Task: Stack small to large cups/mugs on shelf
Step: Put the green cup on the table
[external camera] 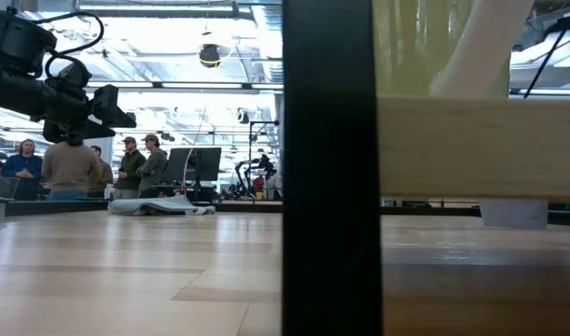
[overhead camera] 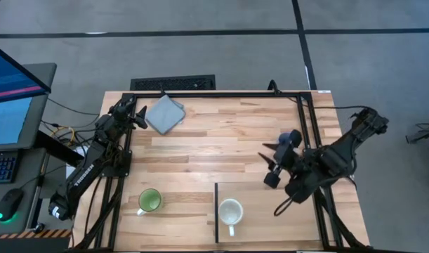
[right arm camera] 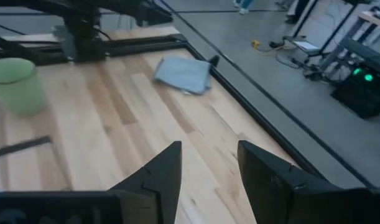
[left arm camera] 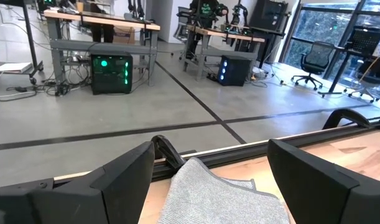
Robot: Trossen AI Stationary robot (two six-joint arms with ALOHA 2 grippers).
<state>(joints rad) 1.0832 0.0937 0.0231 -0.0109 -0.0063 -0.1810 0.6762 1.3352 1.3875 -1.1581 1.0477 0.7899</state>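
Note:
The cream-white mug (overhead camera: 230, 211) stands upright on the light-wood shelf (overhead camera: 284, 218), just right of its dark edge strip (overhead camera: 217, 211). The green mug (overhead camera: 149, 201) stands on the table left of that strip and also shows in the right wrist view (right arm camera: 15, 84). A blue-grey mug (overhead camera: 291, 137) shows partly on the far side of my right wrist. My right gripper (overhead camera: 269, 163) hangs above the table, pointing left, open, with nothing between its fingers (right arm camera: 208, 168). My left gripper (overhead camera: 135, 116) waits open at the far left.
A grey folded cloth (overhead camera: 165, 112) lies at the far left, right in front of my left gripper (left arm camera: 208, 180). A black frame (overhead camera: 221, 94) runs along the table's edges. Bare planks lie in the middle. People stand in the room behind (external camera: 70, 163).

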